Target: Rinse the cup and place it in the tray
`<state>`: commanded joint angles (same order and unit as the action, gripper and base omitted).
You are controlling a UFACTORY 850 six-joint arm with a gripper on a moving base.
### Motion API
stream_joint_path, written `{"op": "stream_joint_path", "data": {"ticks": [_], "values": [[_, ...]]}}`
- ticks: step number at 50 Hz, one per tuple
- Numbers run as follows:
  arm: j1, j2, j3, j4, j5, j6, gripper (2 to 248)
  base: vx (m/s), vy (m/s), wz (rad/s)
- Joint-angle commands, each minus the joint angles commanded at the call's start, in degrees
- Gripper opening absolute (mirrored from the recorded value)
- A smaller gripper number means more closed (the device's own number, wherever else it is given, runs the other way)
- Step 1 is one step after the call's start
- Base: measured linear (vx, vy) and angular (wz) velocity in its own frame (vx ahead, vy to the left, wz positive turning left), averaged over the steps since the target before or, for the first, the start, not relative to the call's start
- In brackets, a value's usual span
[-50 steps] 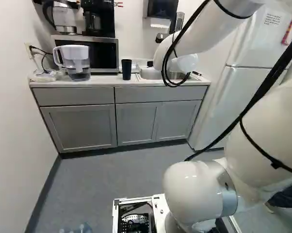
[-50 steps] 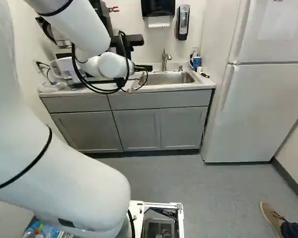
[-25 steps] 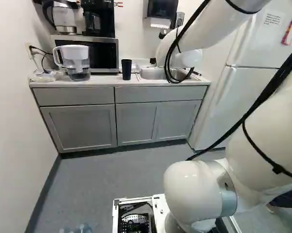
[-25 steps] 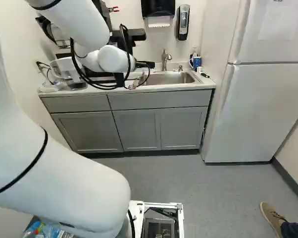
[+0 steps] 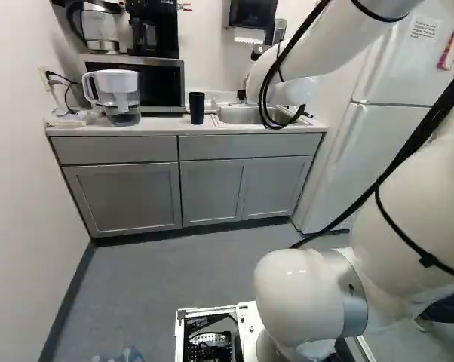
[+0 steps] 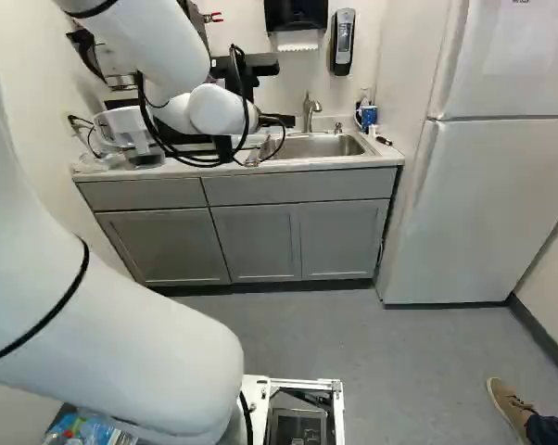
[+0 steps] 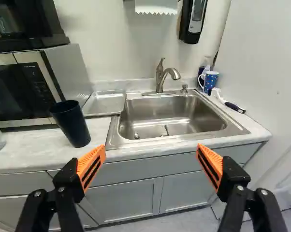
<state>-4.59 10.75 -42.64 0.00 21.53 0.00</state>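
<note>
Black two-fingered tool [image 6: 277,120], its orange, wedge-shaped pads [image 7: 91,166] striped black. Ahead of it: tall blue-black tapered cup [image 7: 74,126], shallow silver metal tray [image 7: 105,102], silver rectangular metal sink [image 7: 167,112], white-dotted blue mug [image 7: 210,81], grey-mottled whitish bench [image 7: 20,153].

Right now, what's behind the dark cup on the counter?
In the wrist view, the microwave shows behind the dark cup, with counter around its foot. Whatever the cup itself covers can't be seen.
</note>
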Motion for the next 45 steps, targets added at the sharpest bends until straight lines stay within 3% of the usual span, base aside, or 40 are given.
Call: {"op": "stream_joint_path", "data": {"ticks": [45], "values": [[0.02,2.01,-3.03,0.0,0.0,0.0,247,0.0,0.0,0.0]]}}
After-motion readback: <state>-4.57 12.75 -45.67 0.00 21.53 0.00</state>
